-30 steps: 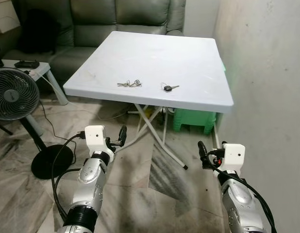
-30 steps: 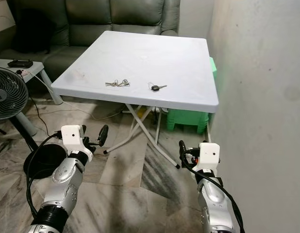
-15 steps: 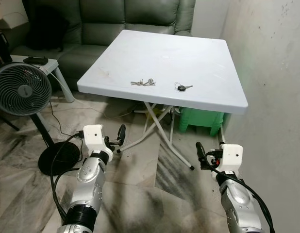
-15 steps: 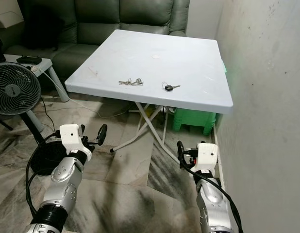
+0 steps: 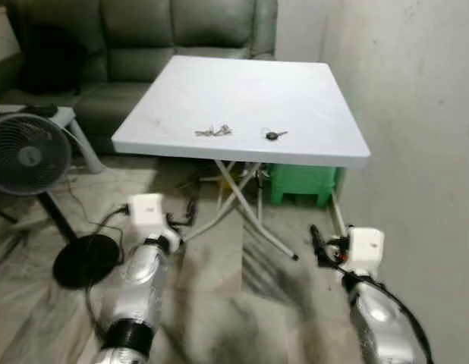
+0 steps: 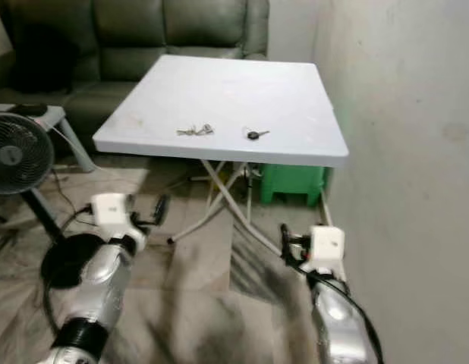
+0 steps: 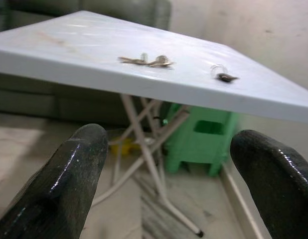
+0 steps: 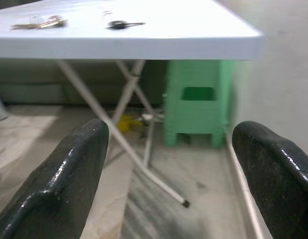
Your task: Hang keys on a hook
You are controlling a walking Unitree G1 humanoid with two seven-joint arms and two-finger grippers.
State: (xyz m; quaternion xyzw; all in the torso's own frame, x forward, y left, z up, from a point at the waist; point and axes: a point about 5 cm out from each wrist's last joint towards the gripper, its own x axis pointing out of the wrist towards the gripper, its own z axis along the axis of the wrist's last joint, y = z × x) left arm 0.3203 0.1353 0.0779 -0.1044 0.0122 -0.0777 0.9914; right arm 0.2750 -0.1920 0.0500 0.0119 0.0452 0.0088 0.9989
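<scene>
A bunch of keys (image 5: 213, 132) lies near the front edge of the white folding table (image 5: 242, 83). To its right lies a single key with a black head (image 5: 273, 135). Both also appear on the tabletop in the wrist views, the bunch (image 7: 146, 60) and the black-headed key (image 8: 121, 24). My left gripper (image 5: 190, 214) is held level in front of the table, slightly above its top, open and holding nothing. My right gripper (image 5: 316, 241) is held to the right, near the wall, also open and holding nothing.
A green plastic stool (image 5: 299, 182) stands under the table beside its crossed legs. A standing fan (image 5: 26, 155) with its round base and cable is at the left. A dark sofa (image 5: 143, 30) is behind, and a bare wall (image 5: 417, 114) runs along the right.
The whole picture has shifted and blurred, so the camera has moved; the table now looks slightly farther off. Both arms keep the same pose and the keys lie as before.
</scene>
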